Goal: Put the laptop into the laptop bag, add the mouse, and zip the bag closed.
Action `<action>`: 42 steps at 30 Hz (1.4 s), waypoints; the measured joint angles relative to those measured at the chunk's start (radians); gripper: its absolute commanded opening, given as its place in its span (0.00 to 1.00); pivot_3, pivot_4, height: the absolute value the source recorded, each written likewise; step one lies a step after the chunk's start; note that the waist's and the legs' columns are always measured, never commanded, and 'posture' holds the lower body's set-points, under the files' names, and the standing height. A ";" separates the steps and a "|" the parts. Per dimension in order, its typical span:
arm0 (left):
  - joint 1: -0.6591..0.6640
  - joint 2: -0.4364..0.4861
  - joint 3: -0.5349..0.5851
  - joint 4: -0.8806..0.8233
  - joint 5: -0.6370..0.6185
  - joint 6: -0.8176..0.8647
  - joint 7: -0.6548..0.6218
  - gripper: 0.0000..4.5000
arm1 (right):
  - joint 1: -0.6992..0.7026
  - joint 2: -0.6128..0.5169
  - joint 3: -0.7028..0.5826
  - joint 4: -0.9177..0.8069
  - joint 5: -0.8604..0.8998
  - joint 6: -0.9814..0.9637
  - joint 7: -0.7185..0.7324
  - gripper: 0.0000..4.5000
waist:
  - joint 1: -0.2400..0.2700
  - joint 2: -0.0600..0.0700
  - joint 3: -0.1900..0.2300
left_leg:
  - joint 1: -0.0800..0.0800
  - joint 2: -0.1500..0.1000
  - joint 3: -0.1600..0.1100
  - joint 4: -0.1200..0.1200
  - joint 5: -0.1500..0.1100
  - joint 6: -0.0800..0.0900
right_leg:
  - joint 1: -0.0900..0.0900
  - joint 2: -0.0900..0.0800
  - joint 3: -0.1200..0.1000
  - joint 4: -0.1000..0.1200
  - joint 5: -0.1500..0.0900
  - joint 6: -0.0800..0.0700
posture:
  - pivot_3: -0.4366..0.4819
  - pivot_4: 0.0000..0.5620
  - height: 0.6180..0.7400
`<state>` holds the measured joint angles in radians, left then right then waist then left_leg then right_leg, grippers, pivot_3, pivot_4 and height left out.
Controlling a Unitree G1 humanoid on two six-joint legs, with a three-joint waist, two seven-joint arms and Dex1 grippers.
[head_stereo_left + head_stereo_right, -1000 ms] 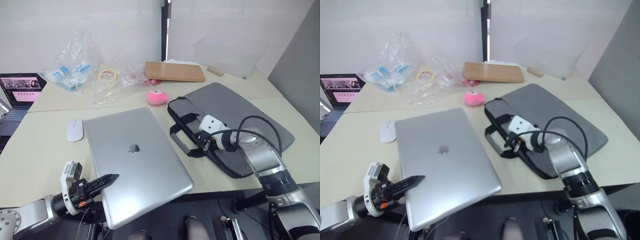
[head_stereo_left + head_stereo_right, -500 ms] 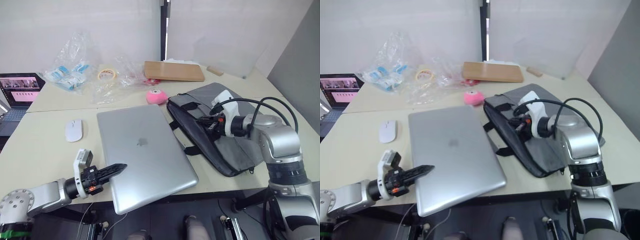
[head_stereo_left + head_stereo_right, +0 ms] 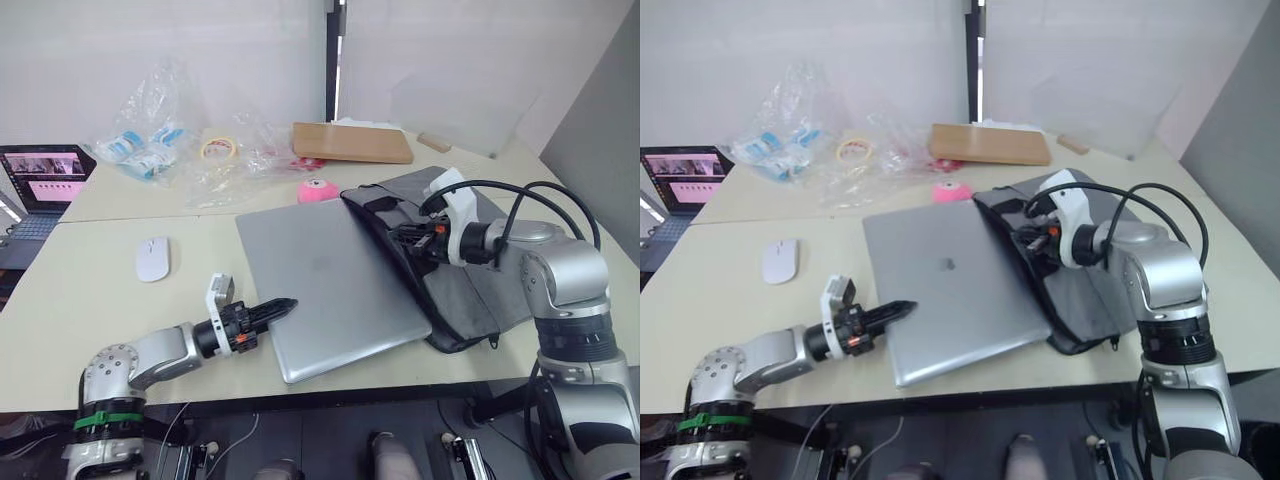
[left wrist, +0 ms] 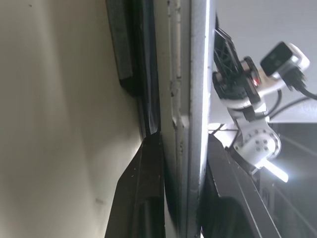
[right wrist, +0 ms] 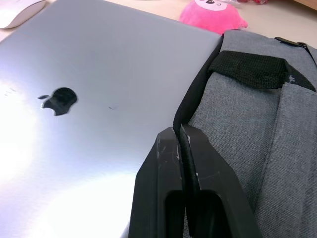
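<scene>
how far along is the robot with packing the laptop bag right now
Early. Nothing is finished. In hand: the left hand grips the left edge of the laptop, whose right edge sits at the mouth of the laptop bag, while the right hand pinches the bag's upper flap to hold it open. Left to do: slide the laptop fully in, add the mouse, which lies on the table, then zip the bag.

A pink plush toy (image 3: 317, 190) lies on the counter (image 3: 70, 290), and behind it, near the far edge, a brown cardboard slab (image 3: 351, 143) lies flat. To the left of the slab there are crumpled clear plastic bags (image 3: 160, 140) with small blue and white packets inside, and a roll of tape (image 3: 218, 149) lies among them. At the far left edge a small dark laptop (image 3: 40, 177) stands open with its screen lit.
</scene>
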<state>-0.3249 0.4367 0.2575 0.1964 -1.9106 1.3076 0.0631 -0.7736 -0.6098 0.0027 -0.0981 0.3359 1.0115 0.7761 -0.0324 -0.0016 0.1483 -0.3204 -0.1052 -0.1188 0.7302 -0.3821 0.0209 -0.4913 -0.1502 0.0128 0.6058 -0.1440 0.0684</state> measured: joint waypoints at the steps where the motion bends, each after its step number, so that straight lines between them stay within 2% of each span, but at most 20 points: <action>1: -0.008 -0.011 0.003 0.005 0.000 0.000 0.017 0.06 | 0.000 0.000 0.000 -0.002 0.002 0.000 -0.004 0.01 | 0.001 0.000 0.000 | 0.000 0.000 0.000 0.000 0.000 0.000 | 0.000 0.000 0.000 0.000 0.000 0.000 | 0.48 0.27 1.00; 8: -0.027 -0.050 0.014 0.018 0.000 0.017 0.079 0.06 | -0.003 0.003 0.000 -0.012 0.023 0.014 -0.029 0.01 | 0.006 0.000 0.000 | 0.000 0.000 0.000 0.000 0.000 0.000 | 0.000 0.000 0.000 0.000 0.000 0.000 | 0.48 0.27 1.00; 14: -0.110 -0.093 0.001 0.076 0.000 0.024 0.120 0.06 | -0.003 0.016 0.000 -0.042 0.043 0.029 -0.056 0.01 | 0.020 0.000 0.000 | -0.001 -0.001 0.000 0.001 0.000 0.000 | 0.001 -0.001 0.000 -0.001 0.001 0.001 | 0.48 0.27 1.00; 31: -0.255 -0.206 -0.037 0.200 0.000 0.020 0.224 0.06 | -0.003 0.022 0.008 -0.050 0.079 0.037 -0.081 0.01 | 0.019 -0.001 0.000 | -0.001 0.000 0.000 0.002 0.000 0.000 | 0.001 -0.001 0.001 -0.001 0.002 0.001 | 0.48 0.27 1.00; 42: -0.271 -0.297 -0.065 0.213 -0.001 -0.059 0.305 0.06 | -0.024 0.073 0.018 -0.080 0.099 0.082 -0.117 0.01 | 0.021 -0.001 0.000 | -0.001 -0.001 0.000 0.003 0.000 0.000 | 0.001 -0.001 0.001 -0.001 0.002 0.002 | 0.48 0.27 1.00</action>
<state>-0.5958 0.1393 0.1921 0.4091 -1.9115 1.2483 0.3681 -0.7978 -0.5369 0.0206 -0.1777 0.4344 1.0931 0.6593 -0.0118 -0.0024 0.1482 -0.3216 -0.1059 -0.1184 0.7328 -0.3820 0.0210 -0.4904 -0.1514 0.0141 0.6048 -0.1421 0.0703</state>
